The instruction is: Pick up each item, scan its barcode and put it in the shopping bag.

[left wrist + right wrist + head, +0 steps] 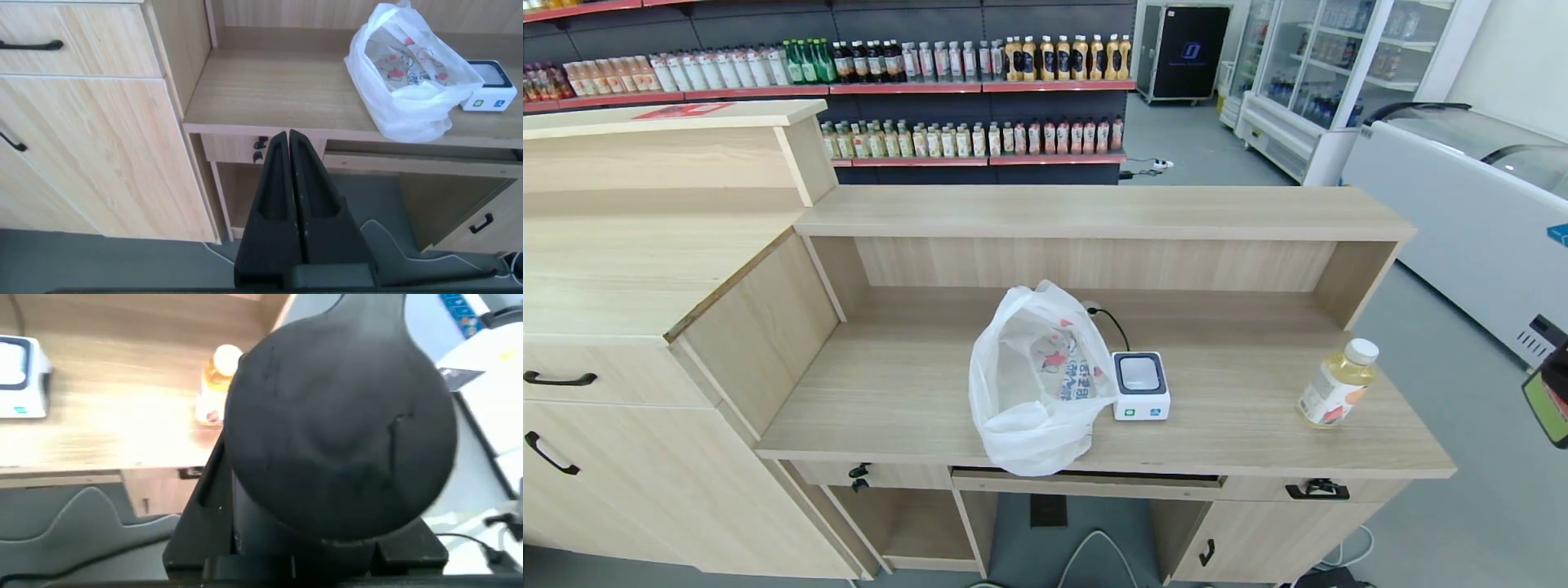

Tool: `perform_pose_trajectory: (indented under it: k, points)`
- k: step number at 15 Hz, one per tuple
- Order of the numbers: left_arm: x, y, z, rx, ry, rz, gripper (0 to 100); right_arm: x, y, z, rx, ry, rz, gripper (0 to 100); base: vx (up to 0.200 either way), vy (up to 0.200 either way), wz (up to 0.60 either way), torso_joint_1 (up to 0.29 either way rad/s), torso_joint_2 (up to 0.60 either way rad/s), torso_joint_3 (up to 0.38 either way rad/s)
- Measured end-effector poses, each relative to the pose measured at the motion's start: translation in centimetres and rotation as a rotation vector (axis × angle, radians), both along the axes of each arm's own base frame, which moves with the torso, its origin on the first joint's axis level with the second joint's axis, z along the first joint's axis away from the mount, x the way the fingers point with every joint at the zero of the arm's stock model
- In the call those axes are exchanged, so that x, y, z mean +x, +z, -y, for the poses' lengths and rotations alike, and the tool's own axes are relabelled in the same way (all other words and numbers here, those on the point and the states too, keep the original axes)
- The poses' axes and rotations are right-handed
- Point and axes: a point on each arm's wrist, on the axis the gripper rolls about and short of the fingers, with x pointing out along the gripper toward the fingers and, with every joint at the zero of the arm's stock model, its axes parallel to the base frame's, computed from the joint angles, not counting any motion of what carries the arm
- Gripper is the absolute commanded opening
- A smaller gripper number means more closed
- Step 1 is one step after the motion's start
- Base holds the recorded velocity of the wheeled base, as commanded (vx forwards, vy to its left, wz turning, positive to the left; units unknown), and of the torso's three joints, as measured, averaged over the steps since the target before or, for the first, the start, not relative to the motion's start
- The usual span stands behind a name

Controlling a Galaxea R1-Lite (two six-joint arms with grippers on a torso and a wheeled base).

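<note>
On the light wooden desk (890, 392), near the front edge: a bag (1037, 384) of thin white plastic, crumpled, mouth open upward, with red print on the side, too creased to read. Touching the bag on its right: a small white scanner (1141, 384), boxy, with a dark glass top, a green mark on the front and a black cable (1112, 322) running to the back. Near the right end of the desk, upright and well apart from the scanner: a clear bottle (1338, 384) with yellow liquid, a white cap and a white-and-orange label. Nothing between bottle and scanner. Behind the desk: red shelves (980, 86) with rows of bottles; on the right, glass fridges (1339, 73).

Left gripper (288, 139) clenched on nothing, low before the desk's left part. Right gripper (1547, 396) beyond the desk's right end; clenched on a dark object.
</note>
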Motion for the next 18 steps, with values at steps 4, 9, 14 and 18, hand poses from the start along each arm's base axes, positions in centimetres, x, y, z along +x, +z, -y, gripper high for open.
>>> perform_pose_trajectory:
  k: [4, 9, 14, 18]
  points:
    - [0.0, 0.0, 0.0, 0.000, -0.001, 0.000, 0, -0.2, 0.9, -0.6, 0.070, 0.037, 0.061, 0, 0.000, 0.000, 0.60, 0.001, 0.00, 0.002]
    - [0.0, 0.0, 0.0, 0.000, 0.000, 0.000, 0, 2.5, 2.1, -0.6, 0.211, 0.029, 0.093, 0, 0.000, 0.000, 0.36, 0.004, 0.00, 0.002]
    - [0.0, 0.0, 0.0, 0.000, -0.001, 0.000, 0, 7.5, 0.0, 1.5, 0.641, 0.242, -0.011, 0, 0.000, 0.000, 0.00, 0.000, 0.00, 0.000]
    - [0.0, 0.0, 0.0, 0.000, 0.000, 0.000, 0, 11.3, -2.8, 5.0, 0.813, 0.313, -0.136, 0, 0.000, 0.000, 0.00, 0.000, 0.00, 0.000]
